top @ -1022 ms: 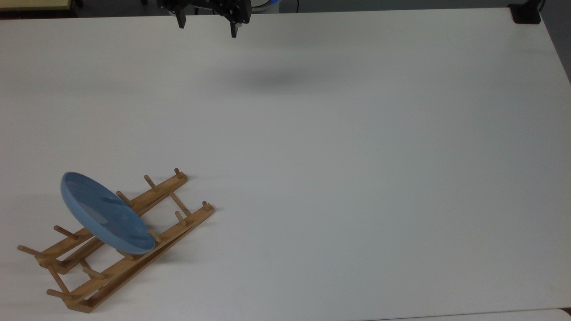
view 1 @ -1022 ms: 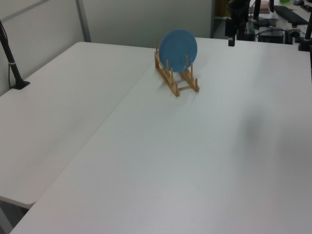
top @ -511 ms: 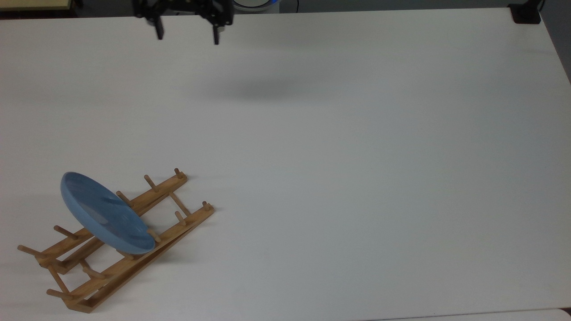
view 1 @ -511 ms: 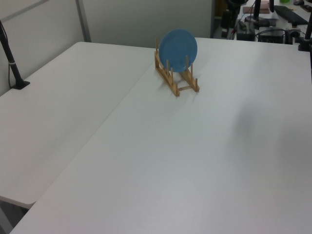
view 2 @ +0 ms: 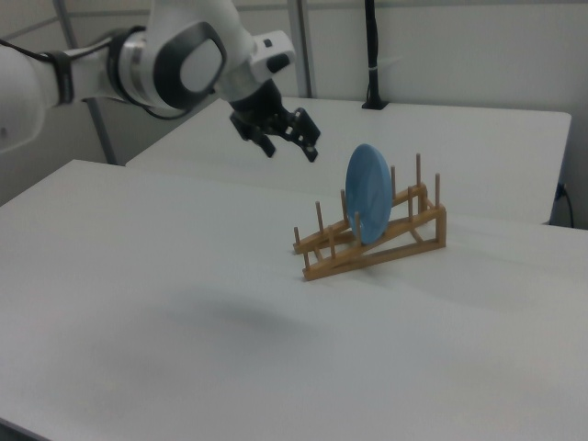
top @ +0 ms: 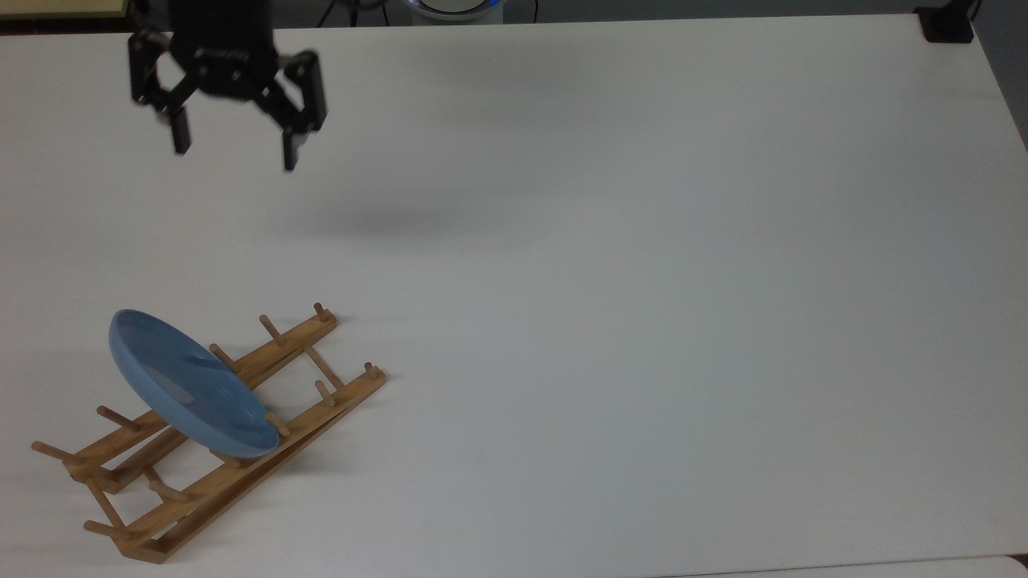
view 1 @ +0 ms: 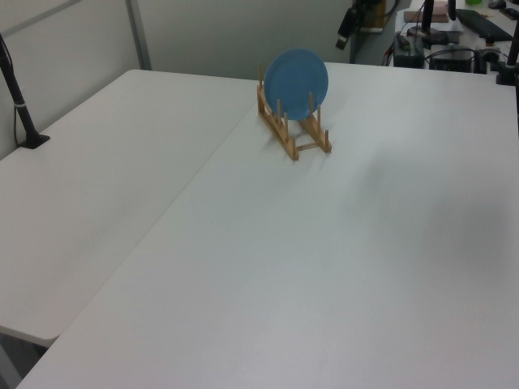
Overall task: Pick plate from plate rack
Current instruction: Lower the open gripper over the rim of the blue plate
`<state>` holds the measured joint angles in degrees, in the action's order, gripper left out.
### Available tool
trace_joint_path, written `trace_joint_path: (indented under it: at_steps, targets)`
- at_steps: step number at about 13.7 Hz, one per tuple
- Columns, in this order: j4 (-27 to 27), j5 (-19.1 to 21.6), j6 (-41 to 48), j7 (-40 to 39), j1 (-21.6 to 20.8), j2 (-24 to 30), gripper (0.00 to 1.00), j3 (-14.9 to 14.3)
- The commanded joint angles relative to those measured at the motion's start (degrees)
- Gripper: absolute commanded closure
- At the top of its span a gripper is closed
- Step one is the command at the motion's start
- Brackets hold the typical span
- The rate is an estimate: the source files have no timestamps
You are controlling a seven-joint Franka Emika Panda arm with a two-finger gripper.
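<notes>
1. The table (top: 642, 281) is a plain white matte top. In the left view a second white top (view 1: 89, 178) butts against it along a straight seam.
2. A black post (view 1: 20, 101) with a cable stands on the second top near the left view's left edge. Grey wall panels and a metal upright stand behind both tables in the left view. Dark equipment and cables crowd the left view's top right corner.
3. A soft shadow (top: 401, 221) lies on the table below and to the right of the gripper in the top view.
4. The rack (top: 317, 393) sits near the top view's lower left corner, angled, its pegs upright.
5. The plate (top: 189, 385) stands on edge in the rack between pegs, leaning, well apart from the gripper.
6. The gripper (top: 233, 148) hangs above the table at the top view's upper left, jaws released and spread wide, holding nothing. In the right view it (view 2: 289, 147) is up and to the left of the plate (view 2: 369, 193).
7. Against half a second ago, the gripper has come further toward the top view's left and down from the top edge, closer to the rack. Its shadow has shifted left with it. Plate and rack have not moved.
8. No brand, label or writing can be read anywhere.
</notes>
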<state>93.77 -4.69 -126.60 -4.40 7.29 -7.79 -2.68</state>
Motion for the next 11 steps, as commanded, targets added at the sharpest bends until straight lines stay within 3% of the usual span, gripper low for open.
trace_joint_path:
  at_steps: [1,3,7,11]
  targets:
    - [-2.80,-0.67,-6.80,-1.13,2.02,-4.93,0.12,-0.40]
    - [-5.16,-0.67,-11.01,-0.96,3.17,-8.62,0.19,-0.40]
    - [-8.34,-1.89,-20.32,-0.61,3.44,-15.57,0.42,-1.01]
    - [-8.43,-2.34,-27.46,-0.61,3.44,-18.48,0.55,-2.06]
